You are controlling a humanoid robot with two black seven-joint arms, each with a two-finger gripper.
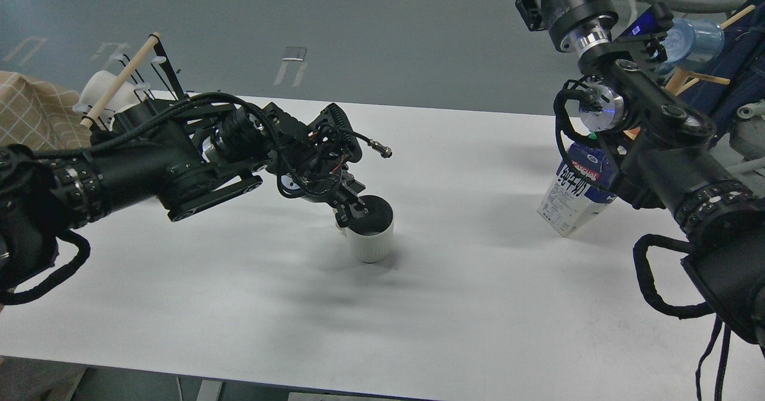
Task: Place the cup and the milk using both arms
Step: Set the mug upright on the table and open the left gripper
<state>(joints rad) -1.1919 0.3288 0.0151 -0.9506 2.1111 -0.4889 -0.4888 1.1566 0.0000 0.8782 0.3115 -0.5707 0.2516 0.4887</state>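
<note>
A: Cup [372, 233] mid-table [466, 305], upright, right under left gripper [354, 211]; fingers pinching near rim by the handle, seemingly clamped on it. Forearm reaching in low from the left.

B: Milk [572, 201] far right, tilted, long axis leaning, base corner near the table. Right gripper hidden behind own arm; grip impossible to tell. Probably set down next, each on own side.

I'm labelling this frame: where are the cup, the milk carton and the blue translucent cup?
cup [372, 242]: head view, ribbed off-white side.
milk carton [565, 201]: head view, white printed side.
blue translucent cup [696, 41]: head view, its side wall.
</note>
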